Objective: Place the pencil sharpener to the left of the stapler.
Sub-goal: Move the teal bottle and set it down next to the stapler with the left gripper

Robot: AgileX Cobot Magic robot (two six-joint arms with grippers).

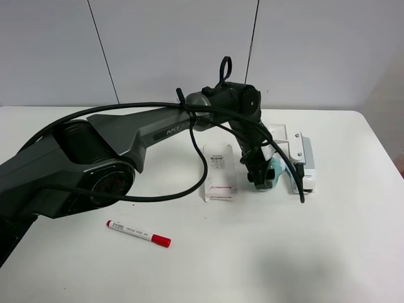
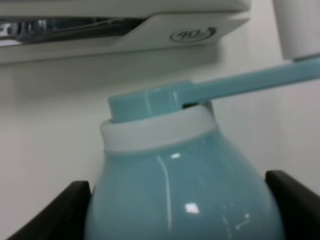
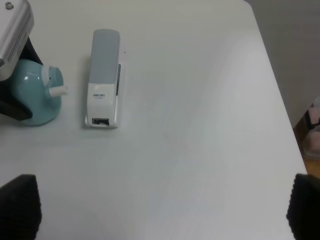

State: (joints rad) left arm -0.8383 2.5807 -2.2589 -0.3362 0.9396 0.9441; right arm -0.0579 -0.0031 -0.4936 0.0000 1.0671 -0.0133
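Left hand [image 1: 259, 175] grips pencil sharpener [image 1: 273, 173], holds it down at worktop [image 1: 265, 252] just left of stapler [image 1: 307, 165], apparently the target spot. Right hand [image 3: 160, 210] wide open, empty.

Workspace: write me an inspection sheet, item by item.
Surface: white table, no spills seen.
Job's things: sharpener stands just left of the stapler in the high view, a small gap between them.
Clutter: white box left of the sharpener; red marker nearer the front, further left.
Grippers: left gripper has a finger against each side of the sharpener; right gripper open, holding nothing, above the table.
Cables: black cable loops over the table beside the box.
Surroundings: grey panelled wall behind; some items beyond the table's right edge.
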